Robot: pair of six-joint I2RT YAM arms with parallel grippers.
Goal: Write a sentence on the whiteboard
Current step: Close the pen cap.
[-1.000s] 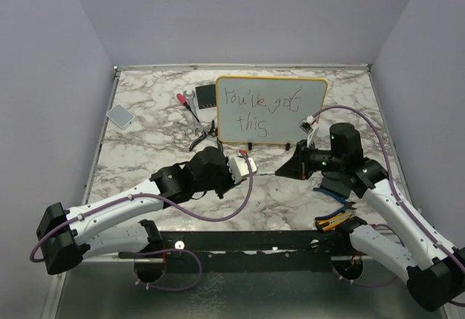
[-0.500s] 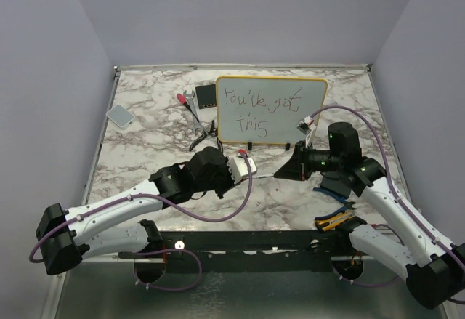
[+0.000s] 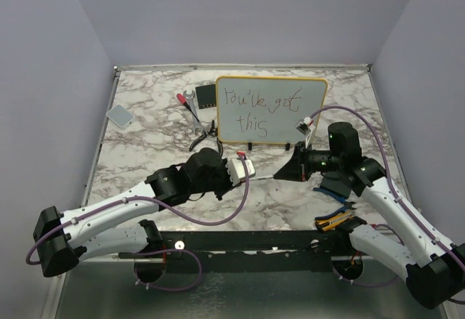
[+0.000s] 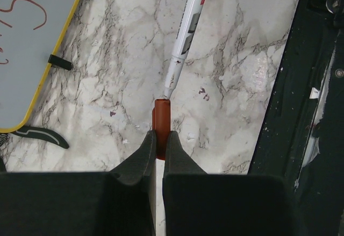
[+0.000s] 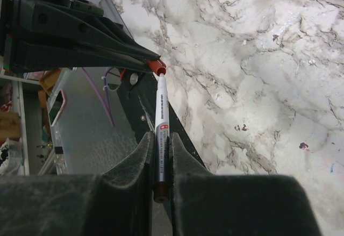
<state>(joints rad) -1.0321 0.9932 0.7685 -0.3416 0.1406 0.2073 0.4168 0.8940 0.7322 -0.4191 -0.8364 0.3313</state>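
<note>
The whiteboard (image 3: pixel 270 110) with a yellow frame stands at the back of the table. It bears the sentence (image 3: pixel 258 105) "You've got this" in two lines. My left gripper (image 3: pixel 247 168) is shut on a red marker cap (image 4: pixel 162 119). My right gripper (image 3: pixel 287 172) is shut on a white marker (image 5: pixel 160 131) near its tail end. The two grippers face each other in front of the board. The marker (image 4: pixel 185 37) points at the cap, and its tip sits at the cap's open mouth. The board's corner (image 4: pixel 32 42) shows in the left wrist view.
A small black box (image 3: pixel 206 96) and a red-handled tool (image 3: pixel 187 101) lie left of the board. A grey pad (image 3: pixel 120 115) lies at the far left. Pliers (image 3: pixel 334 221) lie by the right arm's base. A black curved piece (image 4: pixel 45 135) lies by the board's foot.
The right gripper has moved a little to the left with the marker. The left arm has shifted slightly, and the marker's tip now meets the cap.
</note>
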